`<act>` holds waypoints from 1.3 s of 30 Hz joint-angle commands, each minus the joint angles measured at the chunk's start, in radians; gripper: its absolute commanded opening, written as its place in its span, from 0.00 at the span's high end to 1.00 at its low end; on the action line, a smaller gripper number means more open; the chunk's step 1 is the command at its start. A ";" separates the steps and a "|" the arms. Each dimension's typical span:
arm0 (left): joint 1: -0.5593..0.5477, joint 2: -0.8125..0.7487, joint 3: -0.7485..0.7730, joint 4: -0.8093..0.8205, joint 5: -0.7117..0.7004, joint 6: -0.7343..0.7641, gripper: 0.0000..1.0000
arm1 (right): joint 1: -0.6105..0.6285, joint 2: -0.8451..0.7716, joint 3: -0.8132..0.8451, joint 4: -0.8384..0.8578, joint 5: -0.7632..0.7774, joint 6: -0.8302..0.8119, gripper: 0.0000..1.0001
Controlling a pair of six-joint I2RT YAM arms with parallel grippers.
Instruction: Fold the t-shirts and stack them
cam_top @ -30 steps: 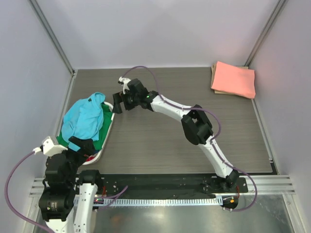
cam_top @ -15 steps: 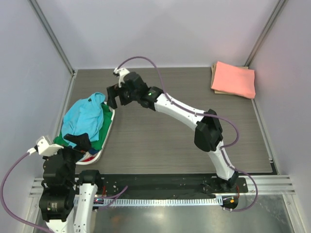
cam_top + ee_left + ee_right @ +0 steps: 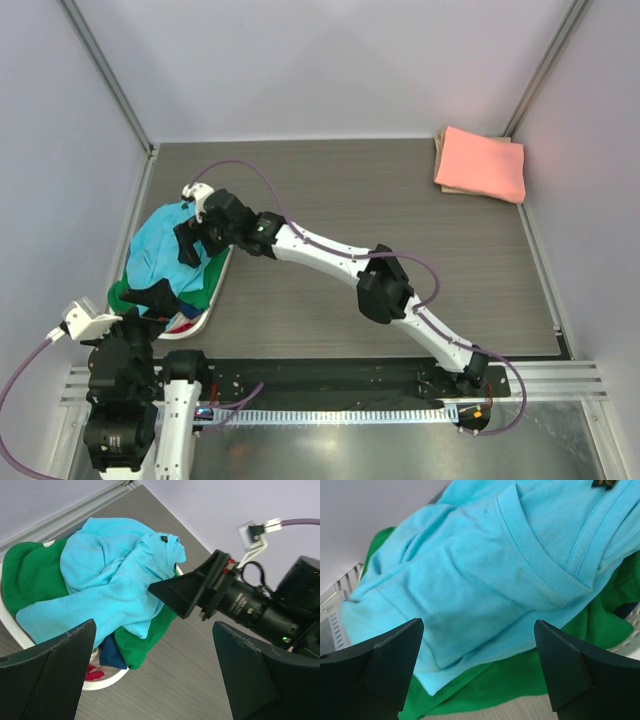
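Observation:
A sky-blue t-shirt (image 3: 160, 250) lies crumpled on top of a green t-shirt (image 3: 203, 288) in the white basket (image 3: 224, 268) at the left. My right gripper (image 3: 188, 243) is open just above the sky-blue shirt (image 3: 485, 570), jaws wide, touching nothing; its own view (image 3: 479, 625) also shows the green cloth (image 3: 520, 680). My left gripper (image 3: 158, 298) is open and empty above the basket's near end (image 3: 154, 630). The left wrist view shows the sky-blue shirt (image 3: 115, 585), the green one (image 3: 30, 575) and a navy one (image 3: 111, 652). A folded salmon-pink t-shirt (image 3: 482, 163) lies at the far right.
The basket rim (image 3: 105, 682) holds a red item (image 3: 92, 674) under the pile. A tan folded piece (image 3: 441, 152) shows under the salmon shirt. Grey walls close in left, back and right. Dark wood tabletop (image 3: 350, 200) lies between basket and salmon shirt.
My right arm has swung left and nearer, from beyond the basket's far end to over the sky-blue shirt. My left arm has shifted slightly left and back.

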 commanded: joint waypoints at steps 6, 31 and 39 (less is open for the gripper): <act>-0.004 -0.005 -0.012 0.047 -0.001 -0.006 0.00 | 0.015 0.067 0.114 0.039 0.008 0.028 0.17; 0.002 -0.008 -0.015 0.044 -0.024 -0.012 0.00 | -0.124 -0.529 -0.195 0.069 0.140 -0.146 0.99; 0.001 0.001 -0.016 0.045 -0.029 -0.012 0.00 | -0.395 -1.060 -0.893 0.011 0.318 -0.013 0.41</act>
